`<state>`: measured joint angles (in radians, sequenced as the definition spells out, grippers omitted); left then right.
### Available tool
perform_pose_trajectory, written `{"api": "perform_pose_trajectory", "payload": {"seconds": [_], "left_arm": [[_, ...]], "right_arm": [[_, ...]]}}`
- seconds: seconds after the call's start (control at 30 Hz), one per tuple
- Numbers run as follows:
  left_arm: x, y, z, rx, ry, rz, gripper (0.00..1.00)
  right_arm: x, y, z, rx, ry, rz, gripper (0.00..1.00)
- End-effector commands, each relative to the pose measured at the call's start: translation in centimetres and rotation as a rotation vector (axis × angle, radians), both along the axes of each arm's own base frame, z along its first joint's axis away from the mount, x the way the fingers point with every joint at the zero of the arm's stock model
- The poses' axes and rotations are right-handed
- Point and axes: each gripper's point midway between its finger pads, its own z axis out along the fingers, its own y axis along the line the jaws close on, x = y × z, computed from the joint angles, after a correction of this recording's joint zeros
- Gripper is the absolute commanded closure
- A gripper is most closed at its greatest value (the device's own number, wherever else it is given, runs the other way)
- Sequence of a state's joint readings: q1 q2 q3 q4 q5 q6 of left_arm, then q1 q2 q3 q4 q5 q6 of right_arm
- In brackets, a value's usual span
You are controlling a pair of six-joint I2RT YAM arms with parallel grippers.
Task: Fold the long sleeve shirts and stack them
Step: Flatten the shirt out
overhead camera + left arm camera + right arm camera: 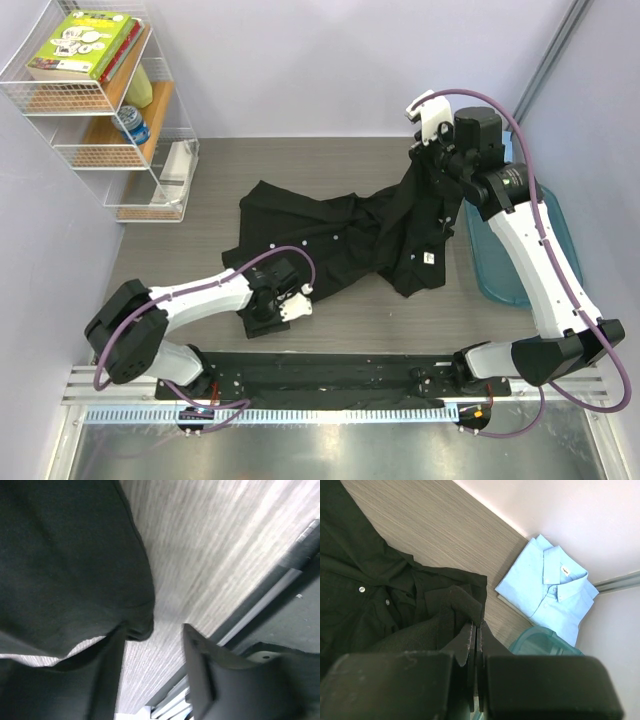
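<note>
Looking up from the bottom of the overhead frame, a black rail [330, 368] runs along the near edge of the counter [400, 312]. Just beyond it, left of centre, the left gripper [290, 305] reaches low over the wood at the near hem of the black shirt [330, 230]. Its wrist view shows the jaws standing partly apart, with bare counter visible through the gap. A rounded fold of the hem droops against the left-hand finger, the right-hand finger [200, 667] stands free, and nothing is clamped between them.

The black shirt lies rumpled across the middle of the counter, spread from centre-left toward the right, with small pale buttons showing along its front. Its right end rises off the surface toward the upper right of the frame, where the right gripper [476, 626] has hold of it. Those jaws are pressed tight together with a bunch of black cloth pinched between them.

Along the right side the teal tub [495, 275] rests on the counter, partly hidden under the right arm [535, 250]. Beyond it, in the upper right of the right wrist view, the light blue shirt [550, 587] lies folded with its collar buttoned, next to the wall and just beside the tub's rim. In the far upper left corner of the overhead frame, a wire shelf [100, 120] holds books [80, 45].
</note>
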<state>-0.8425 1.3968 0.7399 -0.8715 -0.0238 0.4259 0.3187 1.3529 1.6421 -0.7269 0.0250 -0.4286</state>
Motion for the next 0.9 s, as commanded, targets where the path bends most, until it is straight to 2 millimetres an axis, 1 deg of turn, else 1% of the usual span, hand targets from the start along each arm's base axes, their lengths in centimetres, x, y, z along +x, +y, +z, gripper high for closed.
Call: {"api": "perform_pose_trajectory", "payload": {"seconds": [0.0, 0.03, 0.1, 0.27, 0.3, 0.33, 0.4, 0.43, 0.5, 0.53, 0.57, 0.6, 0.63, 0.7, 0.73, 0.77, 0.8, 0.83, 0.87], "left_arm": [[1.4, -0.4, -0.7, 0.006, -0.043, 0.008, 0.45], [1.7, -0.6, -0.6, 0.003, -0.052, 0.002, 0.42], [1.9, -0.7, -0.7, 0.004, -0.058, 0.000, 0.41], [2.7, -0.8, -0.8, 0.025, -0.079, 0.021, 0.54], [2.7, -0.9, -0.9, 0.030, -0.076, 0.021, 0.58], [2.8, -1.0, -0.9, 0.027, -0.078, 0.026, 0.67], [3.0, -1.1, -1.1, 0.031, -0.079, 0.030, 0.75], [3.1, -1.0, -1.2, 0.037, -0.081, 0.034, 0.83], [3.6, -0.9, -1.1, 0.051, -0.104, 0.035, 0.93], [3.9, -0.9, -0.9, 0.049, -0.120, 0.040, 1.00], [3.9, -1.0, -0.4, 0.036, -0.118, 0.047, 1.00], [4.2, -1.2, 0.3, 0.013, -0.126, 0.058, 1.00], [4.9, -1.2, 1.7, -0.028, -0.152, 0.092, 1.00], [6.3, -1.5, 5.0, -0.092, -0.191, 0.143, 1.00], [7.5, -0.9, 7.0, -0.137, -0.234, 0.201, 1.00], [8.4, -0.7, 8.6, -0.167, -0.269, 0.234, 1.00], [10.1, -1.0, 11.7, -0.225, -0.330, 0.266, 1.00], [11.3, 0.2, 13.8, -0.258, -0.385, 0.331, 1.00], [12.3, 0.5, 15.6, -0.286, -0.430, 0.358, 1.00]], "right_arm": [[0.8, 0.1, 0.8, 0.004, -0.044, -0.005, 0.99], [0.7, 0.1, 0.7, 0.007, -0.042, -0.005, 0.99], [0.7, 0.1, 0.8, 0.006, -0.044, -0.004, 0.99], [0.3, 0.0, 1.1, 0.009, -0.052, -0.004, 0.99], [0.3, -0.1, 1.2, 0.008, -0.054, -0.003, 0.99], [0.2, -0.1, 1.3, 0.009, -0.057, -0.003, 0.99], [0.1, -0.1, 1.4, 0.010, -0.060, -0.003, 0.99], [0.1, -0.1, 1.4, 0.009, -0.062, -0.003, 0.99], [0.0, -0.2, 1.5, 0.009, -0.064, -0.004, 0.99], [-0.1, -0.2, 1.6, 0.009, -0.068, -0.004, 0.99], [-0.1, -0.3, 1.9, 0.008, -0.074, -0.007, 0.99], [-0.2, -0.4, 2.0, 0.004, -0.078, -0.010, 0.99], [-0.2, -0.6, 2.3, 0.002, -0.086, -0.017, 0.99], [-0.1, -1.2, 3.6, -0.014, -0.123, -0.041, 0.99], [-0.1, -1.6, 4.4, -0.018, -0.143, -0.059, 0.99], [0.1, -1.8, 5.8, -0.010, -0.178, -0.075, 0.99], [0.3, -2.5, 7.1, -0.011, -0.220, -0.111, 0.99], [0.5, -2.7, 8.3, -0.006, -0.251, -0.128, 0.99], [0.8, -3.0, 10.4, 0.005, -0.303, -0.149, 0.99]]}}
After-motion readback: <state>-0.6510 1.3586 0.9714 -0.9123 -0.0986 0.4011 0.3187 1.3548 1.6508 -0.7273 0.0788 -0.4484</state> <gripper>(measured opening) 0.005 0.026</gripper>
